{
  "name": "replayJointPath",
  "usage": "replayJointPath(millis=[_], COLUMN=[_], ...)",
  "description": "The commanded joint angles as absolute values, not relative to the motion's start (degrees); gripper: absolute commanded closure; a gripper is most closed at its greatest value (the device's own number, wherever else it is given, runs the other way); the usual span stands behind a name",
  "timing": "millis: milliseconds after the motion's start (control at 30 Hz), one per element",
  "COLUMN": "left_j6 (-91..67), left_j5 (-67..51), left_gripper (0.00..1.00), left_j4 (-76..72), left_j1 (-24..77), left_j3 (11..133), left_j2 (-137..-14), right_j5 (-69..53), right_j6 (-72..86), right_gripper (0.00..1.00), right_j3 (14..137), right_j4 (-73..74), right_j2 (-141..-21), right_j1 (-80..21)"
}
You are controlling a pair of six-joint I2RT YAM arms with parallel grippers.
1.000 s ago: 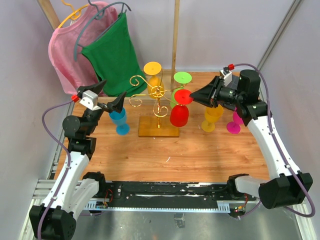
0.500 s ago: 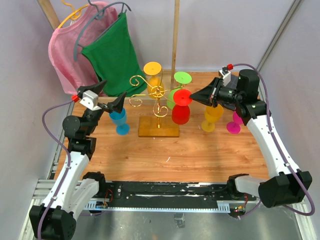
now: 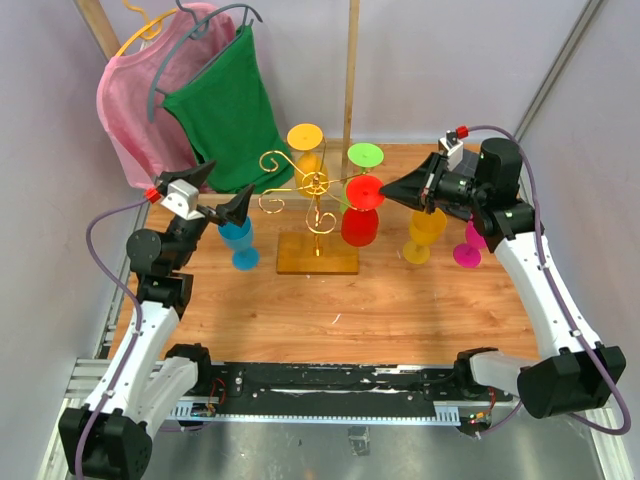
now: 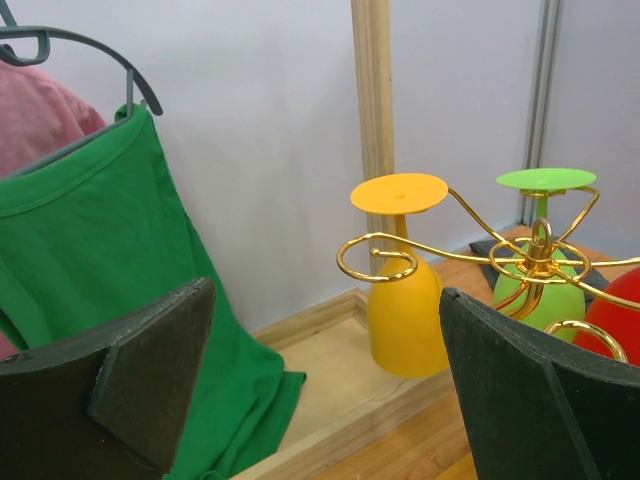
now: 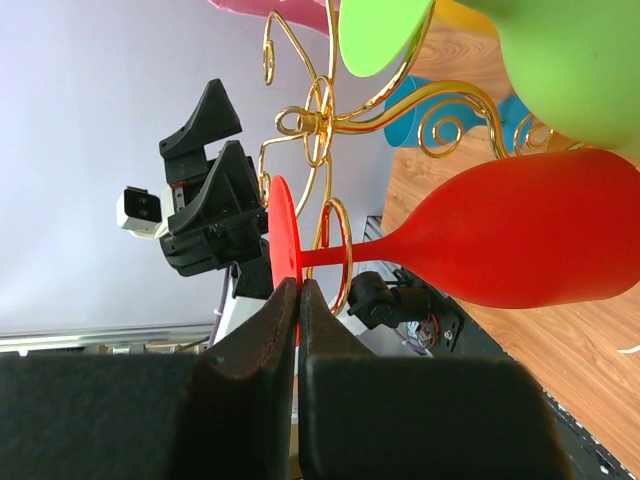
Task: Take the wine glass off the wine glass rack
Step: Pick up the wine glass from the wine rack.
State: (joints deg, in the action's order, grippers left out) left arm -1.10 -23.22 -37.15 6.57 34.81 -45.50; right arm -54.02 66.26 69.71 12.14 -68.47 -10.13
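Note:
The gold wire wine glass rack (image 3: 313, 186) stands on its light-wood base (image 3: 317, 254) mid-table. A red wine glass (image 3: 358, 226) hangs upside down on its right arm. My right gripper (image 3: 388, 191) is shut on the edge of the glass's flat foot (image 5: 283, 240). In the right wrist view the stem passes through a gold loop (image 5: 337, 255) and the red bowl (image 5: 530, 240) hangs beyond it. A yellow glass (image 3: 305, 140) and a green glass (image 3: 364, 156) also hang on the rack. My left gripper (image 3: 222, 206) is open and empty, left of the rack.
A blue glass (image 3: 238, 242) stands under my left gripper. An orange-yellow glass (image 3: 425, 234) and a magenta glass (image 3: 467, 248) stand on the table at right. A pink shirt (image 3: 140, 100) and a green shirt (image 3: 225, 120) hang back left beside a wooden post (image 3: 350, 70).
My right gripper's jaws have closed on the red glass's foot, and the glass has shifted slightly. The left arm has not moved.

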Motion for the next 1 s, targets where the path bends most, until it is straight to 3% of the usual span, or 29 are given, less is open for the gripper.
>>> replayJointPath(millis=[0, 967], left_j6=[-0.7, -0.6], left_j5=[-23.8, -24.9], left_gripper=[0.01, 0.01], left_j4=[-37.5, -37.5], left_j1=[6.9, 6.9], left_j3=[35.7, 36.2], left_j2=[-45.8, -46.4], right_j5=[-55.0, -53.0], right_j6=[67.9, 68.6], right_gripper=[0.99, 0.99], right_j3=[70.2, 68.5], right_j4=[9.4, 9.0], right_j2=[-67.3, -65.2], right_j1=[-11.8, -15.0])
